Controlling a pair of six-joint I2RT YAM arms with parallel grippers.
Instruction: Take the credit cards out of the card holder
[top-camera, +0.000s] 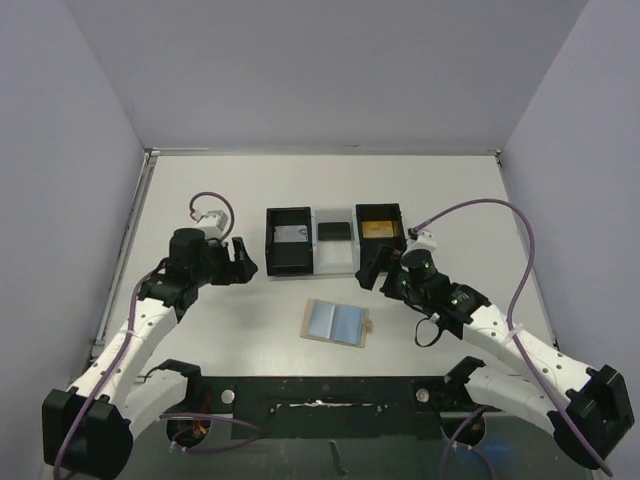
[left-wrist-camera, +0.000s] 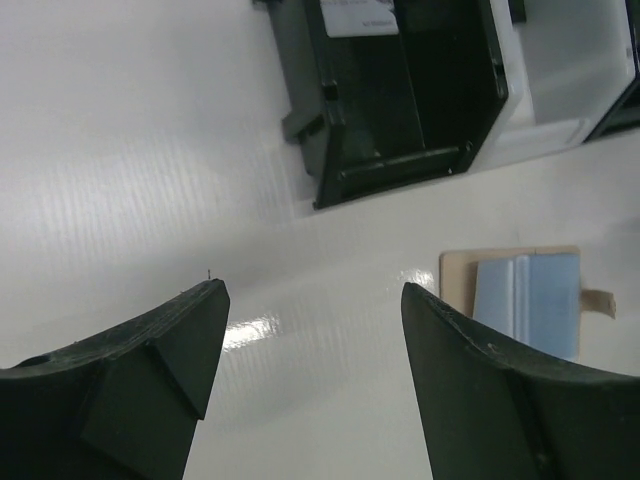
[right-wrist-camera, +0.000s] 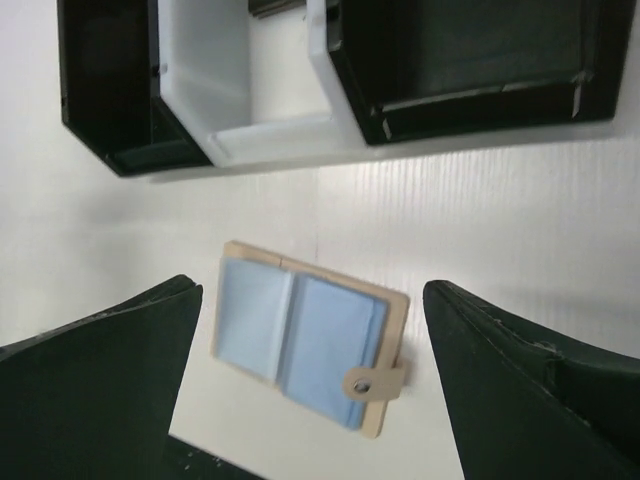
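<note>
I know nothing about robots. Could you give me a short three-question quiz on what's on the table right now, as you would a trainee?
1. True or false: the card holder lies shut.
2. Seen from the top camera, which compartment of the tray holds the gold card? A) left B) middle C) right
3. What is the right gripper holding?

Key: 1 false, it lies open. 2 C. 3 nothing; its jaws stand open above the card holder.

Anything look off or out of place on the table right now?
Nothing spilled or damaged. The card holder lies open, blue panels up, slightly skewed to the tray, its snap tab sticking out.
</note>
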